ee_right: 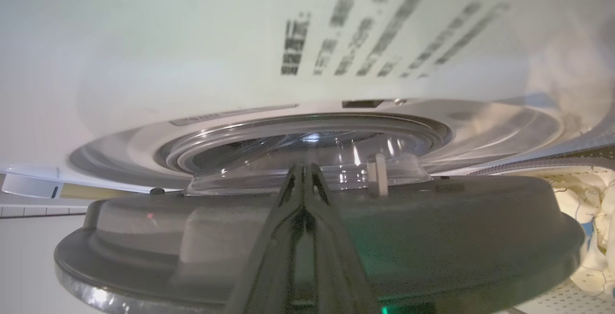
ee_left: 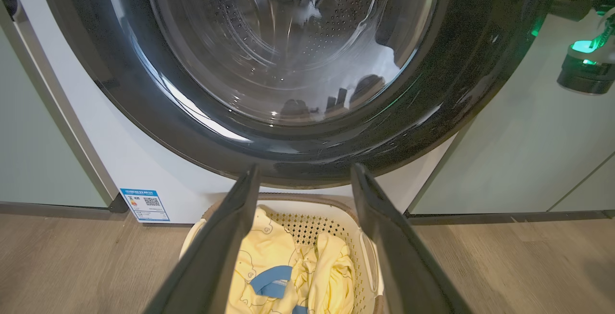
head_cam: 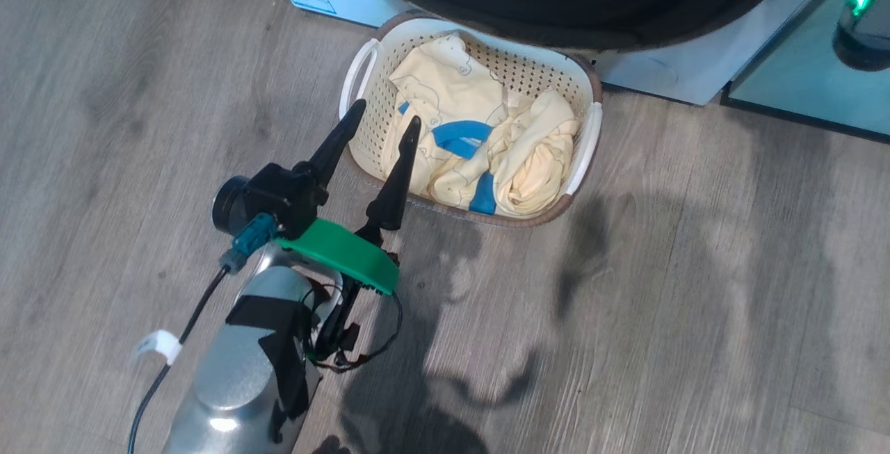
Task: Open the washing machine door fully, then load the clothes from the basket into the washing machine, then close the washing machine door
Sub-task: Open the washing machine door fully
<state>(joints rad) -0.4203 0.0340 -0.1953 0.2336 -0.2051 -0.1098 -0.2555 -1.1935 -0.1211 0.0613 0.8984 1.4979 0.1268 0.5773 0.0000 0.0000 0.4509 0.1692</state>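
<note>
The small rectangular cream plastic basket with perforated sides (head_cam: 528, 68) sits on the grey wood-look floor (head_cam: 695, 301) just in front of the white front-loading washing machine (ee_left: 144, 160). Its long axis, handle to handle, runs along the machine's front, and the pale yellow clothes with blue trim (head_cam: 480, 141) are heaped inside. The left hand (head_cam: 386, 112), fingers spread and empty, hangs over the basket's left end, pointing towards the machine. The right hand (ee_right: 302, 172), fingers pressed together, lies along the grey inner side of the round black-rimmed glass door (ee_right: 456, 227).
</note>
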